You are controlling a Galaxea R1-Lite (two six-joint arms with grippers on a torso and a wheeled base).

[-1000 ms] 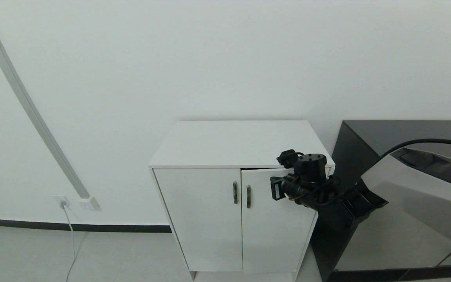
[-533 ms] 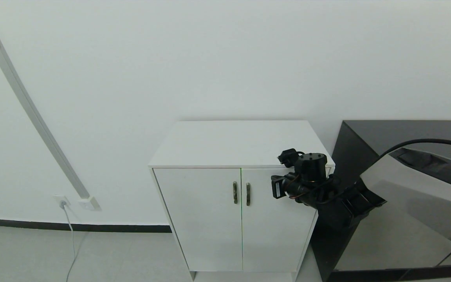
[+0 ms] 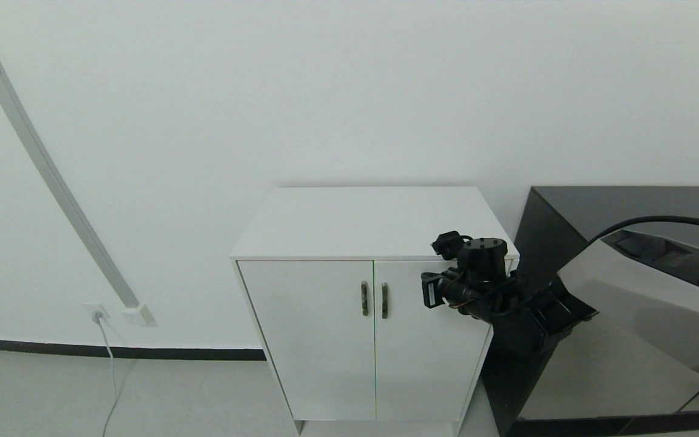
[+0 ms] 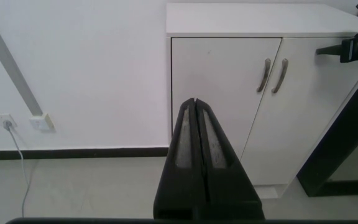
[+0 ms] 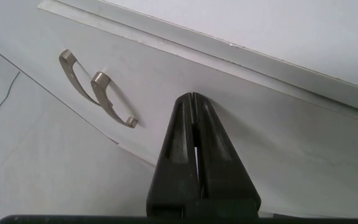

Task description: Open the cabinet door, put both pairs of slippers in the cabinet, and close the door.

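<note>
The white cabinet point(image 3: 364, 221) stands against the wall with both doors shut. Two metal handles point(image 3: 374, 299) sit side by side at the middle seam. My right gripper point(image 3: 429, 292) is shut, and its tips press on the upper part of the right door point(image 3: 422, 358), to the right of the handles. In the right wrist view the shut gripper point(image 5: 193, 98) touches the door panel past the handles point(image 5: 98, 93). My left gripper point(image 4: 195, 103) is shut on nothing. It hangs in front of the cabinet point(image 4: 222, 93), well back from its left door.
A black table point(image 3: 598, 206) stands right beside the cabinet on the right. On the left, a wall socket with a cable point(image 3: 97, 315) and a slanted wall duct point(image 3: 52, 176) flank bare floor point(image 3: 143, 394).
The right door stood slightly ajar a second ago and now sits flush. My right gripper has edged forward with it.
</note>
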